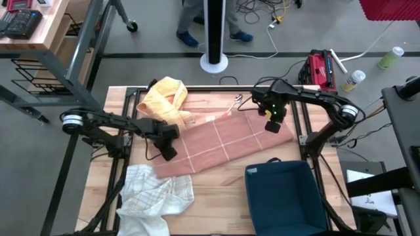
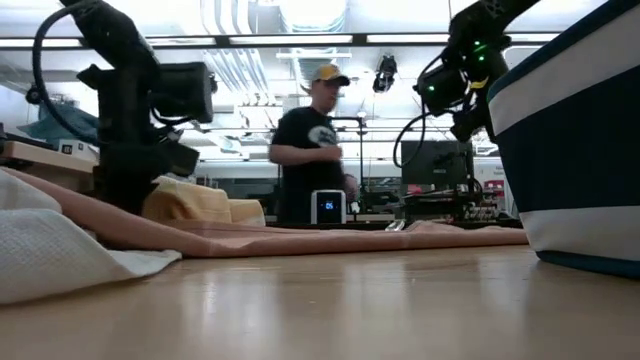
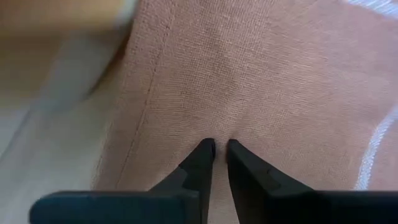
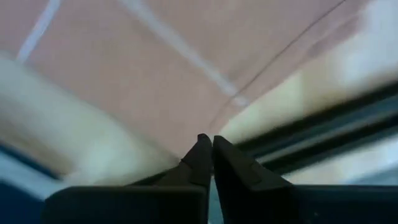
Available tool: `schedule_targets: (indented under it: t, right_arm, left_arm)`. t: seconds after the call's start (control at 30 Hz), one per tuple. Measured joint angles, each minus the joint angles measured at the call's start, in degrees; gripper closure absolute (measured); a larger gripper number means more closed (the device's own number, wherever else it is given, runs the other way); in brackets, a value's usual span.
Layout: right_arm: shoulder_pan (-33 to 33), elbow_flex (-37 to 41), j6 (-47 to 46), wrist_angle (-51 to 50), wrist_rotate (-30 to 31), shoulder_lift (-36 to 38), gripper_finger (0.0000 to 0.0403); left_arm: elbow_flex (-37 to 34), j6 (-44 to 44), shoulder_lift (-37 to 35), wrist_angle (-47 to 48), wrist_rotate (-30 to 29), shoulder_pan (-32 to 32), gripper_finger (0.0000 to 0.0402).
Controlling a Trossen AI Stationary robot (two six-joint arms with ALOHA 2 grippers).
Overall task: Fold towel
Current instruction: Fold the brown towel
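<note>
Gripping the pink towel (image 1: 223, 144) at one end on the wooden desk (image 1: 223, 196).
Left gripper (image 3: 216, 147) pinched cloth; right gripper (image 4: 206, 140) clenched empty above the towel's edge. No legible writing; blue bin (image 1: 285, 196) near the towel.

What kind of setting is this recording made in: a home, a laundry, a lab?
Most likely a robotics lab or workshop: a person stands among equipment benches under strip ceiling lights, and cables trail over the floor beyond the wooden table.

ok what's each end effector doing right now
left end effector: closed, pinching the pink towel.
right end effector: closed above the pink towel's edge; it holds no cloth.
</note>
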State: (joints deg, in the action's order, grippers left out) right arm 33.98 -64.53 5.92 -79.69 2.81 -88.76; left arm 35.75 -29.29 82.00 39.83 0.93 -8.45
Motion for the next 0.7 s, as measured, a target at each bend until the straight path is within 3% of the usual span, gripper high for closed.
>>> schedule_targets:
  t: [0.13, 0.47, 0.7]
  right_arm:
    - [-0.3, 5.4, -2.2, 5.1, -5.7, 2.2, 0.0400]
    - [-0.3, 14.7, -6.0, 12.1, -5.8, 2.5, 0.0402]
    - [-0.3, 16.3, -5.9, 13.8, -5.8, 2.5, 0.0402]
  left_arm:
    - [-0.2, 2.5, -0.9, 1.8, -0.6, 0.0, 0.0374]
    - [1.0, 6.3, -10.2, 0.5, -4.3, 0.0, 0.0382]
    - [-0.1, 6.1, -11.1, 1.1, -5.6, 0.0, 0.0395]
